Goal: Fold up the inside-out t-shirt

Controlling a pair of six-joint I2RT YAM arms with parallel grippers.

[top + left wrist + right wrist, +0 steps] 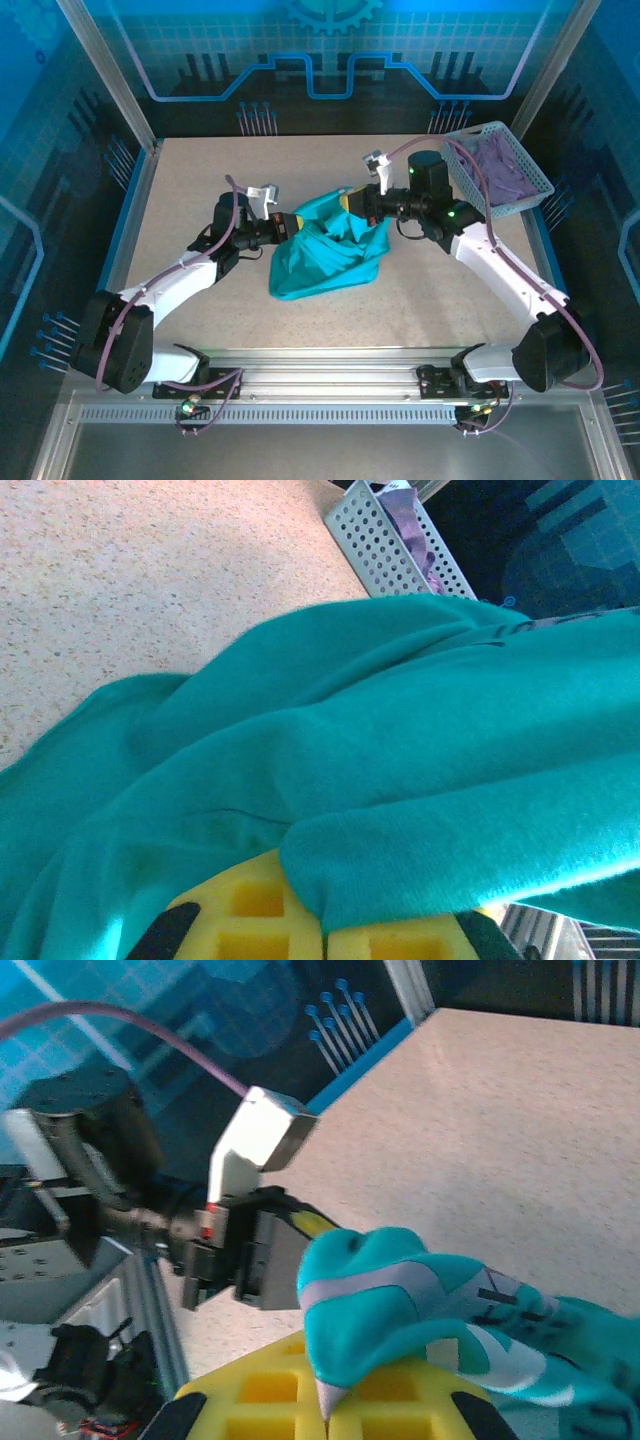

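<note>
shirt (330, 250) sags bunched between left gripper (287, 224) and right gripper (352, 206), both clamped on it; pulling apart could slip a thin pinch, i'd guess.

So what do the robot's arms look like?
The left arm and right arm are white tubes with black joints and a purple cable looping along. The left tool and right tool have yellow fingers with square pockets. Green lights glow on the right arm.
</note>
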